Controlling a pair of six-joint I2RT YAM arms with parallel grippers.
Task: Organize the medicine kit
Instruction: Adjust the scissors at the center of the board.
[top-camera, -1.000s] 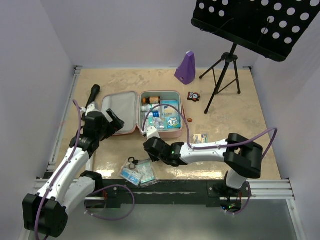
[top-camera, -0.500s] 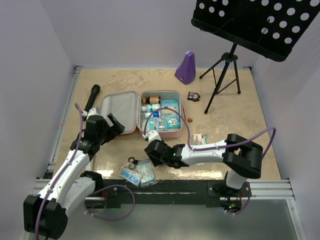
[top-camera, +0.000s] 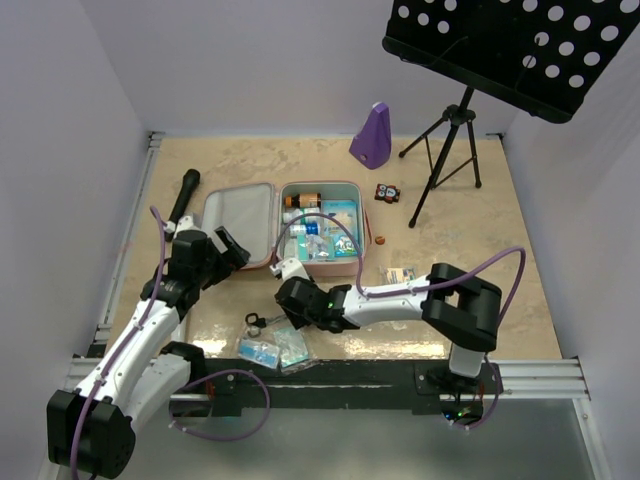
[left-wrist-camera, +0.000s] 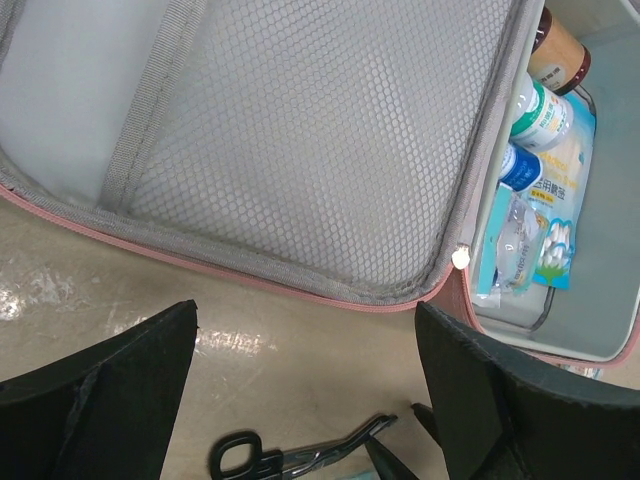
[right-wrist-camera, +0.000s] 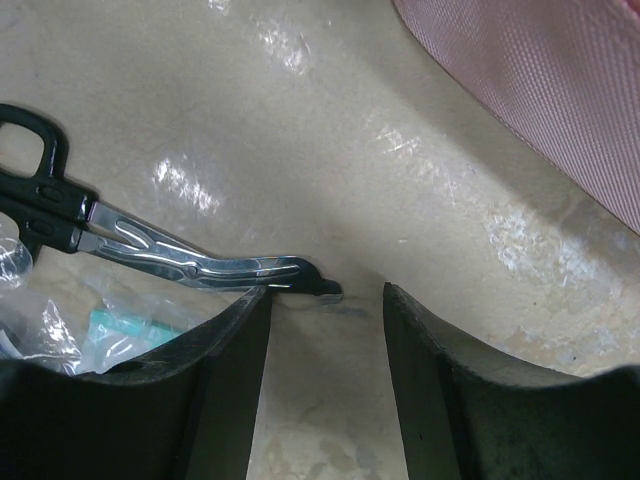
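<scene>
Because the medicine kit (top-camera: 240, 222) lies opened flat in the middle of the counter (top-camera: 500, 230), mesh-lined lid to the left and tray to the right, both halves can be reached from above. The tray holds a brown bottle (left-wrist-camera: 556, 50), a white bottle (left-wrist-camera: 540, 115) and a blue packet (left-wrist-camera: 560, 235). They are packed along the wall nearest the lid, with more blue packets further right.

Just in front of the kit, towards the arms, black-handled scissors (right-wrist-camera: 190, 262) lie flat on the counter with some clear pouches (top-camera: 272, 348) beside them. These look like the items yet to go in.

The right gripper (right-wrist-camera: 325, 297) is low over the counter, its jaws partly spread with the scissors' blade tip between them, so I judge it is lining up on the blades, which lie too flat for an easy pinch. The left gripper (left-wrist-camera: 305, 310) hovers by the lid's near edge, jaws spread wide and empty, probably placed to steady the kit.

Well behind the kit stand a purple metronome-shaped object (top-camera: 371, 135) and a music stand (top-camera: 445, 150), apart from the job.
</scene>
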